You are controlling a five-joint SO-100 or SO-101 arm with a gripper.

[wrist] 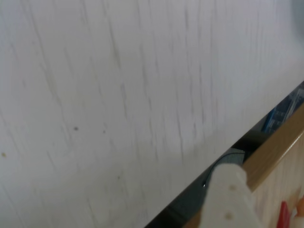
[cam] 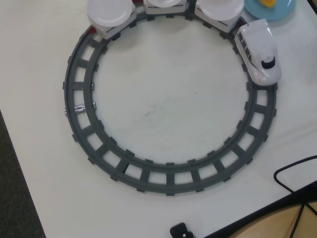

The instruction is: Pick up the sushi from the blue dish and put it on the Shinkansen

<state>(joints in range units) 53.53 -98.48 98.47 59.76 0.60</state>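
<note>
- Sushi [cam: 268, 3] shows only as a yellow scrap on the blue dish [cam: 277, 11], both cut off by the overhead view's top right corner.
- Shinkansen [cam: 260, 52] sits on the grey track [cam: 168, 179], white nose and black window pointing down-right; its plate-topped cars [cam: 111, 12] are cropped at the top edge.
- My gripper [wrist: 227, 197] appears only as a blurred white finger just past the white table's edge; open or closed, I cannot tell, and neither dish nor train shares its view.
</note>
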